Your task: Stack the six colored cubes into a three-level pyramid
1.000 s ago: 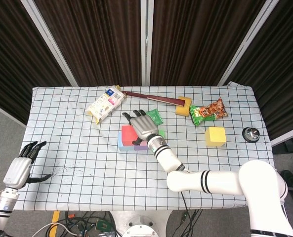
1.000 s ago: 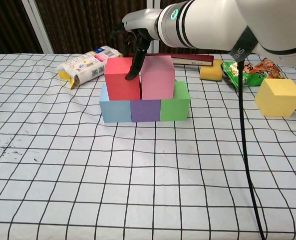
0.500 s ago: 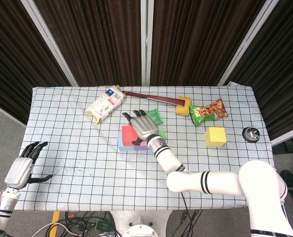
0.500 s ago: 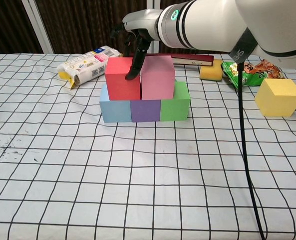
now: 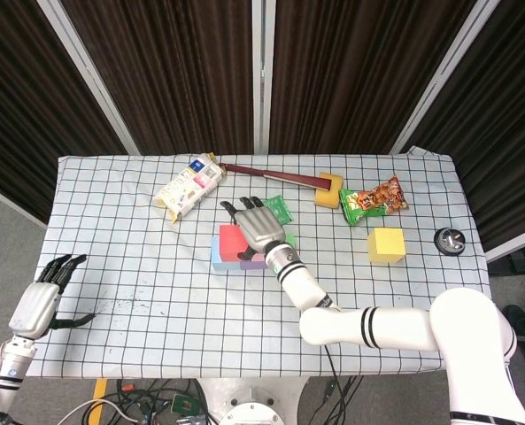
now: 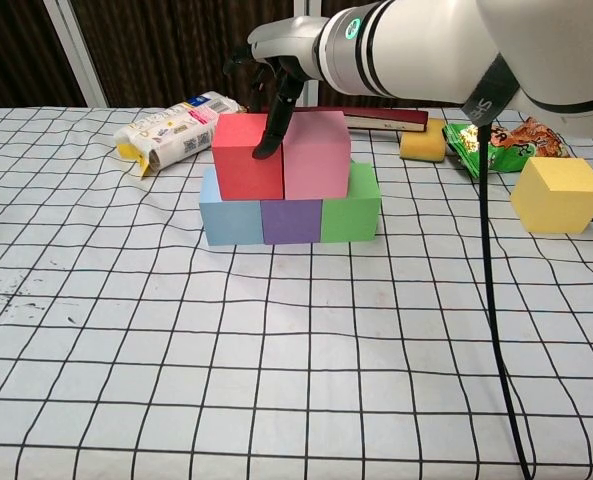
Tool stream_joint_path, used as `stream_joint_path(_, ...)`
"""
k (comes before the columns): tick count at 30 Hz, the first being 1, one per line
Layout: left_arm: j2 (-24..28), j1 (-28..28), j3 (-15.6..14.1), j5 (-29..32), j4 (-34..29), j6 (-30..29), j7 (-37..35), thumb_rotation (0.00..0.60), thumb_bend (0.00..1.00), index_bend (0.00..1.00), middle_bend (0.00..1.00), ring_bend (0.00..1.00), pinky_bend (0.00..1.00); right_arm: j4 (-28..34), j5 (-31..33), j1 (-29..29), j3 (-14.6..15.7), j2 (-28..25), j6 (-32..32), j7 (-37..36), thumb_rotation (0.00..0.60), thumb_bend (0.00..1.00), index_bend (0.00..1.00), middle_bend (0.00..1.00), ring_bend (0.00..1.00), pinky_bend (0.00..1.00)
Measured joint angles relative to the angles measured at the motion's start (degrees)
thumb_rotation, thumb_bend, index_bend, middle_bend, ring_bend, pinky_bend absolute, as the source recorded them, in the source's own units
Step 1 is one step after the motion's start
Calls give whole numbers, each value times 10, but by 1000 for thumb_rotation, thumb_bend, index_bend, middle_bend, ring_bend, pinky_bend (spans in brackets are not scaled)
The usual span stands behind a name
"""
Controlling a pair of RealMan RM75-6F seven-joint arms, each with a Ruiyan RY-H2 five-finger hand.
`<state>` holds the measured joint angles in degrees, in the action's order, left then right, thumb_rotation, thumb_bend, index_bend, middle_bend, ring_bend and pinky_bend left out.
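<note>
- The right hand (image 6: 276, 85) rests over the pink cube (image 6: 316, 155) and red cube (image 6: 247, 157), fingers (image 6: 269, 135) spread and holding nothing, likely to square the middle row on the blue (image 6: 230, 218), purple (image 6: 291, 220) and green (image 6: 351, 208) base.
- The yellow cube (image 6: 558, 194) waits well apart on the table (image 6: 276, 380), the top piece yet to go.
- The left hand (image 5: 39, 301) hangs off the table's edge, fingers loosely apart and empty.

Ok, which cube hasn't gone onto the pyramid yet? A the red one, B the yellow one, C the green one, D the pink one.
B: the yellow cube sits alone on the table, far to the right of the stack, while red and pink already rest on the blue, purple and green base row.
</note>
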<state>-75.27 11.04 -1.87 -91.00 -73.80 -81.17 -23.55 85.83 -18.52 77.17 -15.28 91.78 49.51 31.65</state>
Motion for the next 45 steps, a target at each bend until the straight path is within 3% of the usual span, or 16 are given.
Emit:
stream_joint_path(15,0,1,0,-1,1,2,-6,600,0,57,106,22,68,-3,3,-3,-1,1,-3,3,600,126,0,348,0,0)
stream_joint_path(26,-1,1,0,0,3,4,-14,600,0,57,106,22,68,-1,-5,-8,-3,-3,-17,-9,600,45,0,197,0,0)
stream_joint_path(33,-1,0,0,0,3,3,-12,600,0,57,106,21,68,10,-12,-12,-6,-11,-17,-17,600,12,0,162,0,0)
stream_joint_path(41,-3,-1,6,-3,11,-12,-10,600,0,57,106,22,69,83,-47,-36,-12,-73,17,-26,600,0,0,160,0,0)
stream_joint_path(45,-9,-4,11,-4,21,-28,-12,600,0,57,106,21,69,123,-87,-64,6,-128,58,-15,600,0,0,160,0,0)
